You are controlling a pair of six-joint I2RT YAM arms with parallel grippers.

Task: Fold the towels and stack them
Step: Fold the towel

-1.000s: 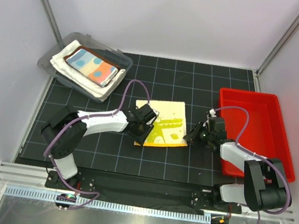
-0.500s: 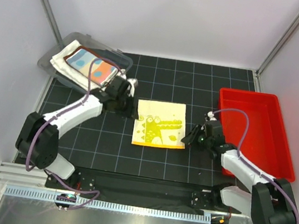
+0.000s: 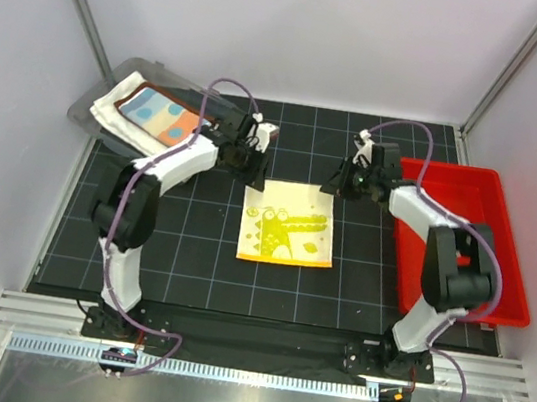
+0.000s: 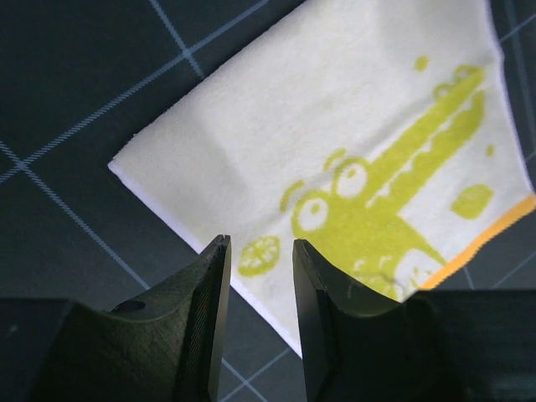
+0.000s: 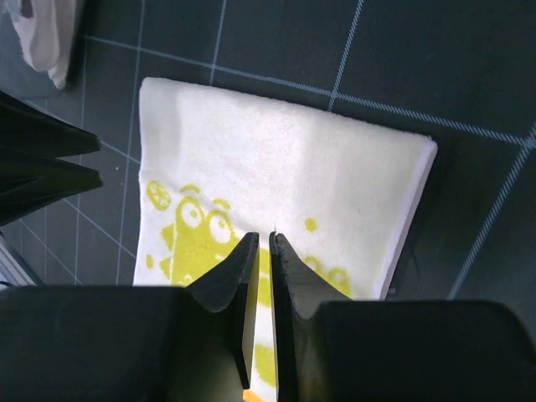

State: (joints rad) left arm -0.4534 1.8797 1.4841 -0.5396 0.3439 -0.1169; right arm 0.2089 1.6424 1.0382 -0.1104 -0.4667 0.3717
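We judge the stacked towels (image 3: 165,117) at far left done, while the yellow towel (image 3: 288,223) lies flat mid-mat, yet to be folded, under our left gripper (image 4: 261,247), slightly open, and right gripper (image 5: 261,239), nearly closed, both empty.

White-and-black arms (image 3: 179,157), looping purple cables (image 3: 231,81); dark ribbed fingers (image 4: 205,318)

A black gridded mat (image 3: 189,260) carries a yellow towel (image 3: 289,222), flat under the left gripper (image 3: 255,169) and right gripper (image 3: 332,187). A red bin (image 3: 467,226) sits outside the right gripper and a grey tray (image 3: 84,113) outside the left.
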